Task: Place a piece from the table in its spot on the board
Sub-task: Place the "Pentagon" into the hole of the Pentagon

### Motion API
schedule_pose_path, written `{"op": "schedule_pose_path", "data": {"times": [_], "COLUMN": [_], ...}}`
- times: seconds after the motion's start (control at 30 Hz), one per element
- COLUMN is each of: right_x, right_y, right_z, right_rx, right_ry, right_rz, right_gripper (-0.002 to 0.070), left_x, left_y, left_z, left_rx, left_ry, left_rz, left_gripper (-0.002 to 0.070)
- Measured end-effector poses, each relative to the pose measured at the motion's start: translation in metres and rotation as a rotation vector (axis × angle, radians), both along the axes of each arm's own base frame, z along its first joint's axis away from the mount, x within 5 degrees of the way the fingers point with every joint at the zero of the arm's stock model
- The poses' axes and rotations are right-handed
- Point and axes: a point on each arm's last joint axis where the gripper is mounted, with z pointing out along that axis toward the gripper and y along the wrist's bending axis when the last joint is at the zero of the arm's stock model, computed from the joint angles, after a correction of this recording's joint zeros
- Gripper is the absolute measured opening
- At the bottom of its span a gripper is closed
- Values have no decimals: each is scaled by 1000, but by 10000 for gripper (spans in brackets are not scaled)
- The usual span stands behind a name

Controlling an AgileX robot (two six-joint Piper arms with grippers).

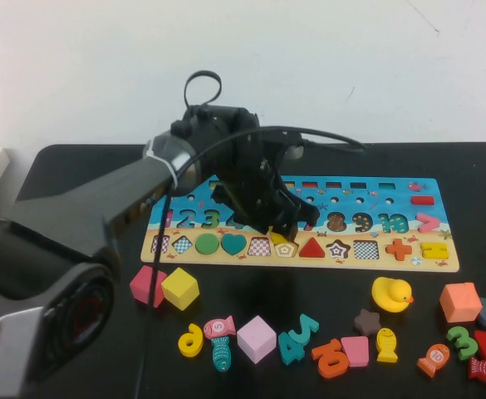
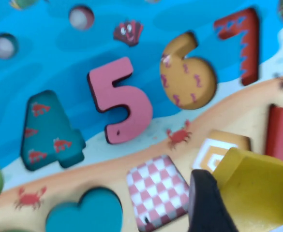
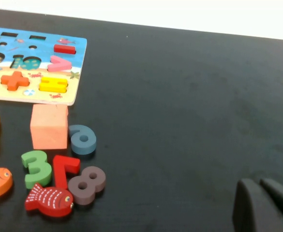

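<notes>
The number-and-shape board (image 1: 439, 247) lies at the back of the black table. My left gripper (image 1: 276, 226) hangs low over the board's shape row, shut on a yellow pentagon piece (image 1: 277, 238). In the left wrist view the yellow piece (image 2: 255, 188) sits against one black finger (image 2: 206, 205), just beside and partly over the orange-and-white pentagon slot (image 2: 217, 150); the other finger is hidden. My right gripper (image 3: 263, 205) shows only in its wrist view, shut and empty over bare table at the right.
Loose pieces lie in front of the board: a pink cube (image 1: 145, 284), a yellow cube (image 1: 180, 288), a duck (image 1: 391, 294), an orange cube (image 1: 460, 302), plus numbers and fish. Pink 5 (image 2: 117, 99) sits in the board.
</notes>
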Motion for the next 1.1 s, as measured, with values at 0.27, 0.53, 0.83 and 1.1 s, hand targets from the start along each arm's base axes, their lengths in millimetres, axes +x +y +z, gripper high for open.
{"op": "schedule_pose_path", "data": {"times": [0.27, 0.53, 0.83, 1.1], "right_x": [0, 0, 0, 0], "right_y": [0, 0, 0, 0], "right_z": [0, 0, 0, 0], "right_rx": [0, 0, 0, 0], "right_ry": [0, 0, 0, 0], "right_rz": [0, 0, 0, 0], "right_gripper": [19, 18, 19, 19], "left_x": [8, 8, 8, 8], "left_y": [-12, -13, -13, -12], "left_z": [-21, -24, -25, -25], "left_rx": [-22, -23, 1, 18], "left_ry": [65, 73, 53, 28], "left_rz": [-26, -27, -64, -125], "left_gripper": [320, 320, 320, 319]}}
